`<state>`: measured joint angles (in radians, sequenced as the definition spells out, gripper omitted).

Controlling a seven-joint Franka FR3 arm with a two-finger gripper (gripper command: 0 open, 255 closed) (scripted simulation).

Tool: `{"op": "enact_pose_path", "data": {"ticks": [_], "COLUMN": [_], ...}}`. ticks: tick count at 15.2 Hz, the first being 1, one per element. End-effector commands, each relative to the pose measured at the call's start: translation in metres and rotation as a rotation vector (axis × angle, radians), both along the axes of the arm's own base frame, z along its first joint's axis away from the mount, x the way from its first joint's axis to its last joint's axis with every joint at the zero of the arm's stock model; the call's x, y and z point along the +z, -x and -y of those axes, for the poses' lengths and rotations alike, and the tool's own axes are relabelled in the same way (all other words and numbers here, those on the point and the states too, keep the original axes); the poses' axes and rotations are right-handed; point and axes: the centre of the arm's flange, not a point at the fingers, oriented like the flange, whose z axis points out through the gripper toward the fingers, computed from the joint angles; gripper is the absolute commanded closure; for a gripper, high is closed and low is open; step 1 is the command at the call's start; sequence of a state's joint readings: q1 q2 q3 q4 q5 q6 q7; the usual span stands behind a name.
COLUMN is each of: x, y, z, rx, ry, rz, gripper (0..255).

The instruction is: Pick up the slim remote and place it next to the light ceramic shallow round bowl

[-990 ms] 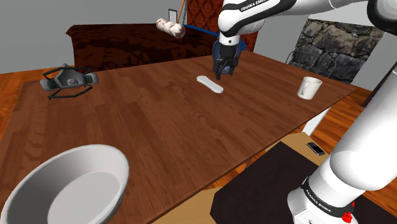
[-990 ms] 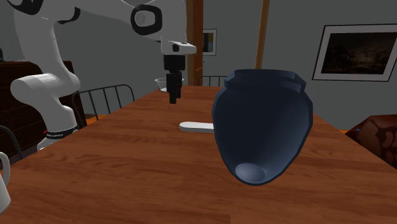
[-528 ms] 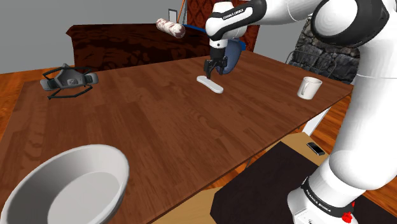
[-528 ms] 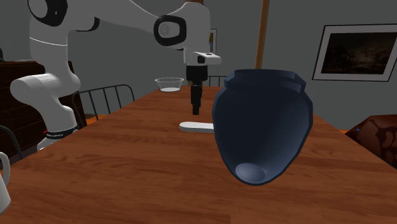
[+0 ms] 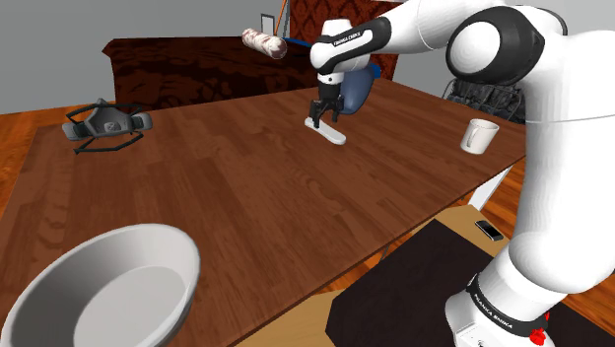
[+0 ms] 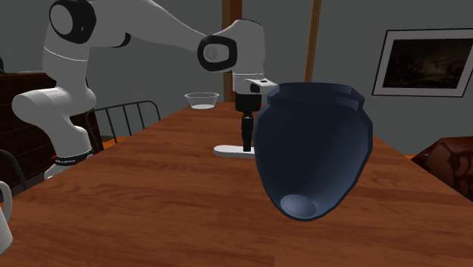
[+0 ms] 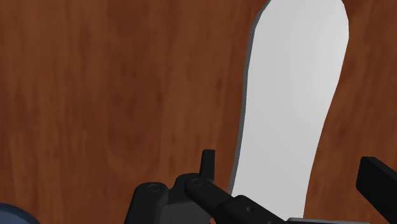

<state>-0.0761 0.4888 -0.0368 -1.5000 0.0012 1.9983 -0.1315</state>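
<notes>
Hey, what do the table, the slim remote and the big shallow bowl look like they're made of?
Table: wood, reddish-brown with clear grain and a faint sheen. Remote: plain matte white, no buttons or texture drawn, so plastic is only a guess. Bowl: smooth pale grey-white with soft shading; may be glazed ceramic, not certain.

White remote [image 7: 292,114] on a reddish-brown, wood-grained desk [image 5: 246,177]; black fingers [image 7: 380,180]; dark blue vase [image 6: 312,148]; pale grey bowl [image 5: 108,286]; white mug [image 5: 480,135]; grey mask [image 5: 106,120] with black straps.

"FRANKA EMIKA" on the white arm [image 5: 567,197]
</notes>
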Motion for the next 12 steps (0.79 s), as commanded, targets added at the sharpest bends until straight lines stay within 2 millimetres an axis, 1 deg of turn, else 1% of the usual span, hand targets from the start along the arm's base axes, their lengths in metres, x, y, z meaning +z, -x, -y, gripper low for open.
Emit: {"op": "enact_pose_path", "data": {"ticks": [1, 2, 10, 11, 12], "x": [-0.0098, -0.0181, -0.0181, -0.0181, -0.0181], "y": [-0.0007, -0.0009, -0.0009, -0.0009, -0.0009], "z": [0.0013, 0.0015, 0.0015, 0.0015, 0.0015], "rx": [0.0, 0.0, 0.0, 0.0, 0.0], "ry": [0.0, 0.0, 0.0, 0.0, 0.0], "rz": [0.001, 0.001, 0.001, 0.001, 0.001], "gripper": [0, 0, 0, 255, 255]}}
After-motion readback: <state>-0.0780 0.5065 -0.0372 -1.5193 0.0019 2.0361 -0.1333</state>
